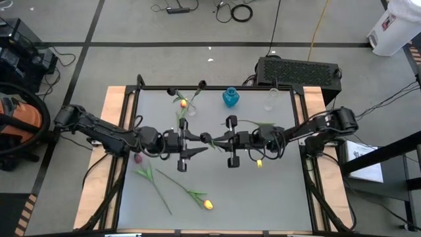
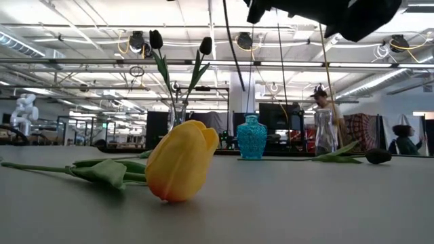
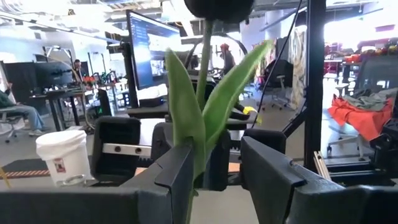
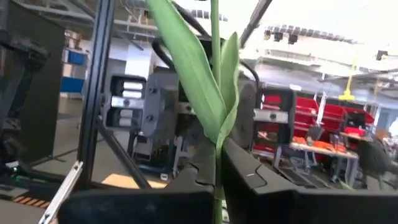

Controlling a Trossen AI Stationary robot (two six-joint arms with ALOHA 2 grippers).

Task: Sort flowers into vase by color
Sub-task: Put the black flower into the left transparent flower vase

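Both arms meet over the middle of the table, their grippers facing each other around one black tulip (image 1: 205,138). The right gripper (image 4: 216,163) is pressed together on its green stem, just under the leaves. The left gripper (image 3: 217,168) stands spread, with the tulip's leaves rising between its fingers (image 3: 177,177); whether they touch cannot be told. On the grey table (image 1: 263,191), a yellow tulip (image 2: 182,161) lies at the near edge, and another flower (image 1: 152,179) lies to its left. At the far edge stand a clear glass vase (image 2: 178,112) holding two black tulips, a blue vase (image 2: 251,137) and another clear vase (image 2: 324,132) to the right.
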